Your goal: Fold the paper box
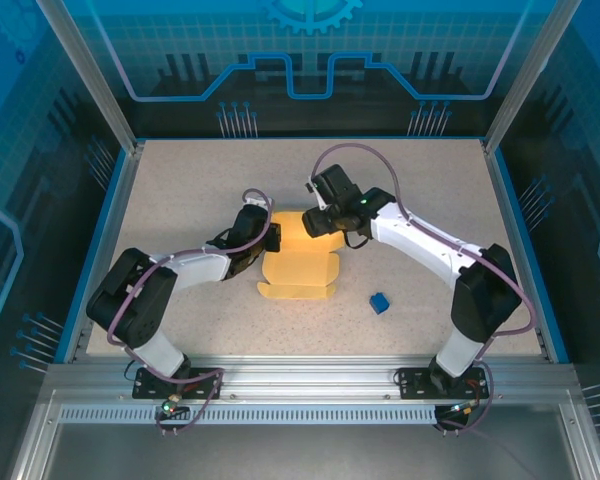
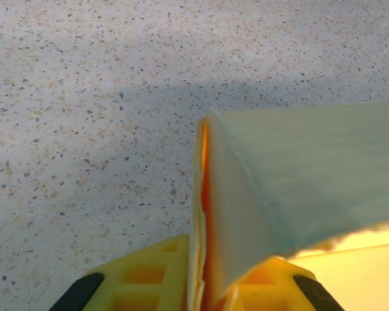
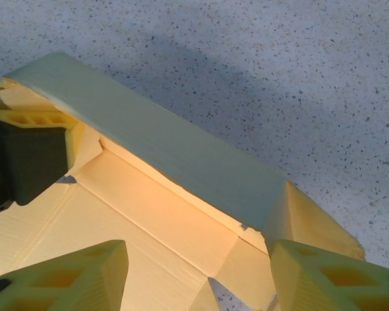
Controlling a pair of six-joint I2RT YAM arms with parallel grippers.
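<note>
Where the speckled table [image 1: 180, 190] spreads out inside its blue-edged frame, the two arms reach inward from the near edge and meet over the middle. The paper box [image 1: 298, 268] lies there, close to the table's centre. It is a pale yellow card piece, mostly opened out flat, with a tabbed edge toward the arm bases. In the right wrist view one long wall of it stands up from the creased floor panel, with a short flap folded at its right end.

The left gripper [image 1: 267, 238] sits at the box's left side, and its jaws are closed on the card. In the left wrist view a thin upright sheet is pinched between the yellow fingers [image 2: 149, 282] and bends over to the right above them. The right gripper [image 3: 198, 278] hangs over the far part of the box with its jaws well apart and nothing gripped between them; the floor panel shows between them. Whether its fingertips touch the card cannot be told.

A small blue cube [image 1: 380, 303] rests on the table to the right of the box, apart from it.
</note>
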